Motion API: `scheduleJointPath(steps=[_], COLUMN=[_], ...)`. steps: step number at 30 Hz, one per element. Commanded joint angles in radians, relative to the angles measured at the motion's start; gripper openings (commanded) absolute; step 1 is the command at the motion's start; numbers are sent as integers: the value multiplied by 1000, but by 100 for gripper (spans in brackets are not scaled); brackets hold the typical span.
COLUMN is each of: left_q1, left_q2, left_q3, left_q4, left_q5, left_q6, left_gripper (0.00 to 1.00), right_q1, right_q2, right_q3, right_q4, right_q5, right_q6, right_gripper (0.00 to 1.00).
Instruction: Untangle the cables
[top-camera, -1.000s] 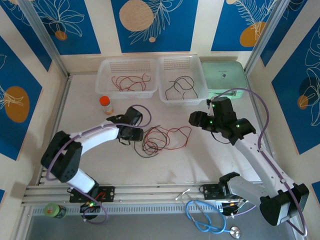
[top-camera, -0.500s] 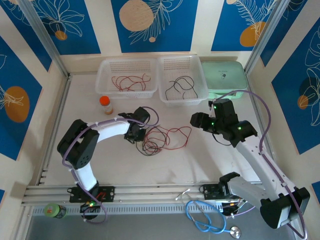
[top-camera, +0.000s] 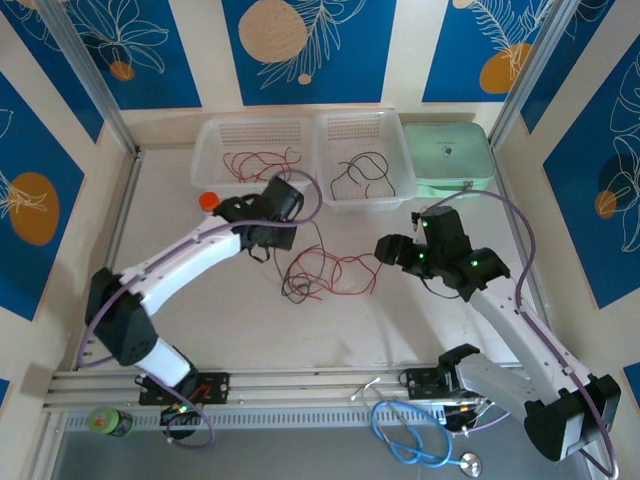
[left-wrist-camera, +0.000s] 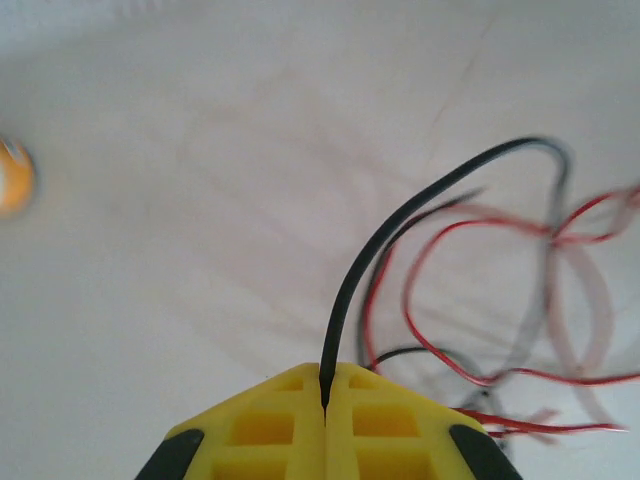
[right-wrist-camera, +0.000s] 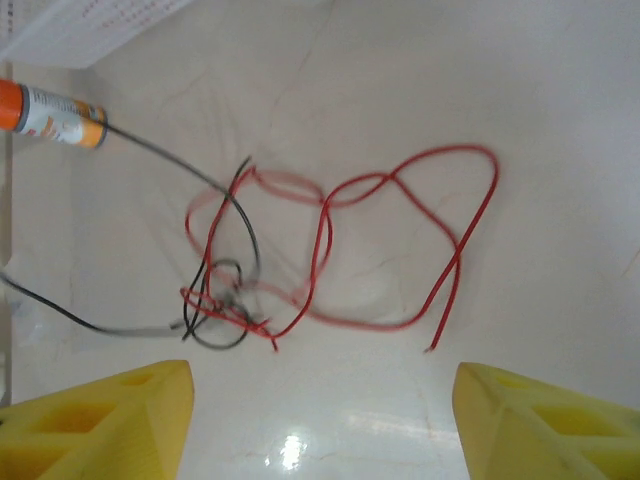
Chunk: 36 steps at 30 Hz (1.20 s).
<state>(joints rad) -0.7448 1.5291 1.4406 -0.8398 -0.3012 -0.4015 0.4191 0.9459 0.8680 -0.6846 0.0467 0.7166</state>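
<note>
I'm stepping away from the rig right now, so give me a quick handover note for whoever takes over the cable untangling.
Left gripper shut on a black cable that leads into the tangle.
Right gripper open over the tangle, holding nothing.
The tangle of red and black cables lies on the table; red cables sit in the left basket, black cables in the right basket.
Done: some cables sorted by colour. Left: draw the black cable free, then separate the rest.

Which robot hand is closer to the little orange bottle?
Left. The left gripper, pinching a black cable, sits just beside the bottle; the right gripper hangs open far across the tangle.
</note>
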Motion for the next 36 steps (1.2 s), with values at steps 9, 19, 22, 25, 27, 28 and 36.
scheduleJointPath(steps=[9, 19, 22, 25, 27, 28, 36], left_q1=[-88, -117, -122, -125, -126, -128, -127], left_q2=[-28, -26, -37, -47, -57, -61, -13], left_q3=[327, 470, 469, 469, 469, 471, 523], left_q4=[-203, -190, -179, -175, -165, -160, -69], left_q5=[-39, -36, -34, -36, -35, -35, -70], left_q6=[102, 116, 115, 113, 115, 118, 192], left_gripper=[0, 0, 0, 0, 0, 0, 0], right_q1=[177, 240, 243, 245, 244, 244, 317], right_q2=[56, 97, 91, 106, 136, 151, 142], right_q3=[-78, -218, -307, -396, -409, -400, -189], right_q4=[224, 578, 718, 859, 900, 902, 476], right_q5=[-86, -94, -67, -46, -49, -55, 106], right_q6=[211, 558, 742, 939, 1002, 1002, 714], right_gripper=[75, 73, 73, 74, 75, 75, 72])
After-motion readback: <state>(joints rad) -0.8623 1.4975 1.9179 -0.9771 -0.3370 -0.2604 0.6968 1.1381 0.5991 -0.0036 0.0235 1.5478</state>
